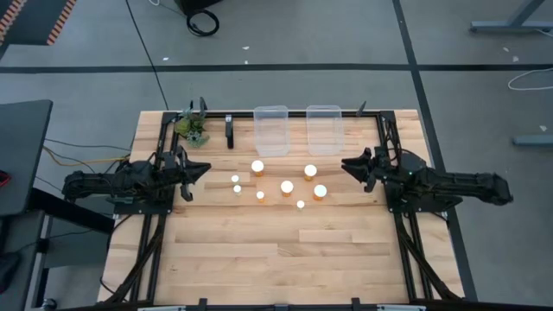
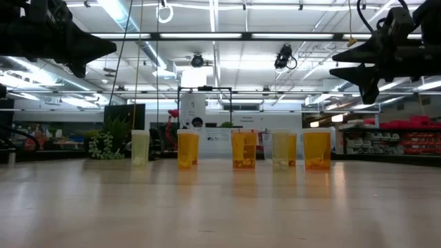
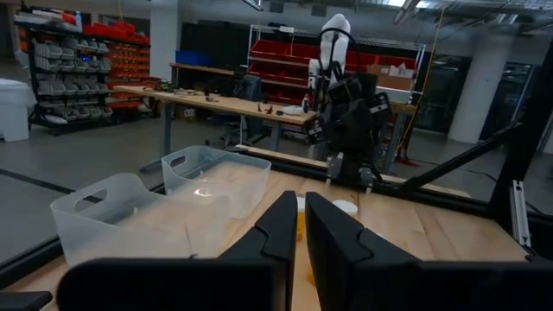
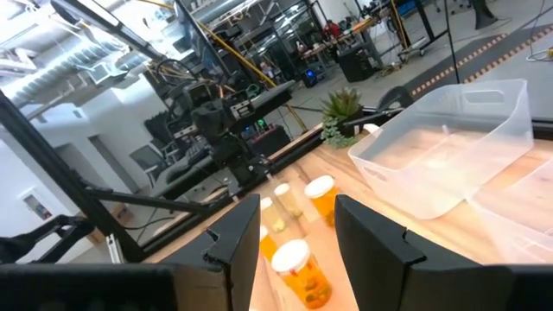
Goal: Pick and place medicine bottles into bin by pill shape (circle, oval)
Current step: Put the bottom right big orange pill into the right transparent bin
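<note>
High view is showing the medicine bottles (image 1: pixel 286 187) standing mid-bench, clustered just before two clear bins (image 1: pixel 270 130). The left gripper (image 1: pixel 197 169) is hovering aside, fingers nearly touching, holding nothing; the right gripper (image 1: pixel 352 166) is hovering opposite, fingers narrowly parted, empty. Bottles are crowding closely, so a descending finger is likely toppling a neighbour.
</note>
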{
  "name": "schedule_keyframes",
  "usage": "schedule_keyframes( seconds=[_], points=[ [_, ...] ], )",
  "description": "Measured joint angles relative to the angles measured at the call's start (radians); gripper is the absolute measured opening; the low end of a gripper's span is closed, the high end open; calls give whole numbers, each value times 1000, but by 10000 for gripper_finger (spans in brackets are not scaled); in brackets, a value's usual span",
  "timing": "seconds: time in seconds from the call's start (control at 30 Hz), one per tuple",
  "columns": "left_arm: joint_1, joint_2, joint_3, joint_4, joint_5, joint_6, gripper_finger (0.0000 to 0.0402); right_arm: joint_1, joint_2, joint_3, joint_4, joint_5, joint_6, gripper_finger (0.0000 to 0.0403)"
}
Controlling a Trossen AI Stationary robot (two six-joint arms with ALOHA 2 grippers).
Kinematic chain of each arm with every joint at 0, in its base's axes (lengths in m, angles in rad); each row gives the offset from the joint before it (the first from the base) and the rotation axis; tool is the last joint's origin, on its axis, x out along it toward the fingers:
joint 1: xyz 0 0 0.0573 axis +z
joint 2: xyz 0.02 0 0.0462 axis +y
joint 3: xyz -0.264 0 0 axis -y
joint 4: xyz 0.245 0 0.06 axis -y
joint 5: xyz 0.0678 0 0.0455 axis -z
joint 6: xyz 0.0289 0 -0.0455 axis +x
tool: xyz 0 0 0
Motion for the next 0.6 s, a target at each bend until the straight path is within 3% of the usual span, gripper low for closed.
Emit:
schedule_keyframes(
  seconds=[0.6],
  points=[
    [0, 0, 0, 0, 0, 0, 35, 201, 2, 0, 80, 158, -49, 157]
  ],
)
